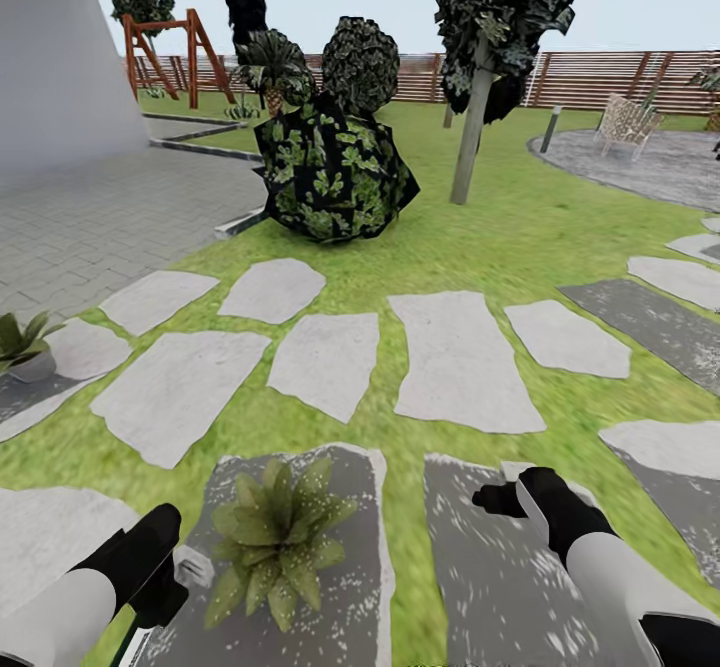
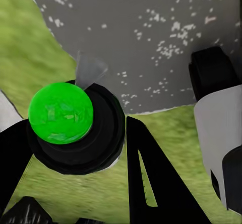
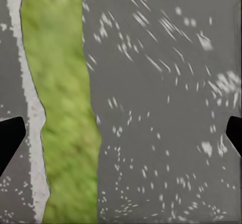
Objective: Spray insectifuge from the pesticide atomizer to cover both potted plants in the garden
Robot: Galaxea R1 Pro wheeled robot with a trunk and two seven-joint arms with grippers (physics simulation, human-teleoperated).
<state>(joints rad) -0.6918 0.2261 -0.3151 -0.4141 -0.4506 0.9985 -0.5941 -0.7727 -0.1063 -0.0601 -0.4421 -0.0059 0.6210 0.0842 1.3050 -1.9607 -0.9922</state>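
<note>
A potted plant (image 1: 275, 539), a rosette of pointed green leaves, stands on a dark grey slab (image 1: 350, 607) just in front of me. The second potted plant (image 1: 24, 343) sits in a grey pot at the far left. My left gripper (image 1: 165, 575) is shut on the pesticide atomizer (image 1: 194, 567), whose pale nozzle points toward the near plant. In the left wrist view the atomizer (image 2: 61, 113) shows end-on as a bright green disc in a dark ring between the black fingers (image 2: 148, 183). My right gripper (image 1: 503, 498) hovers open over a grey slab (image 3: 161, 108), its fingertips far apart.
Pale stone slabs (image 1: 330, 362) lie across the lawn ahead. A big dark leafy bush (image 1: 335, 172) and a tree trunk (image 1: 470, 132) stand beyond them. A brown slatted fence (image 1: 610, 77) closes the back. Paved ground (image 1: 90, 217) and a white wall lie to the left.
</note>
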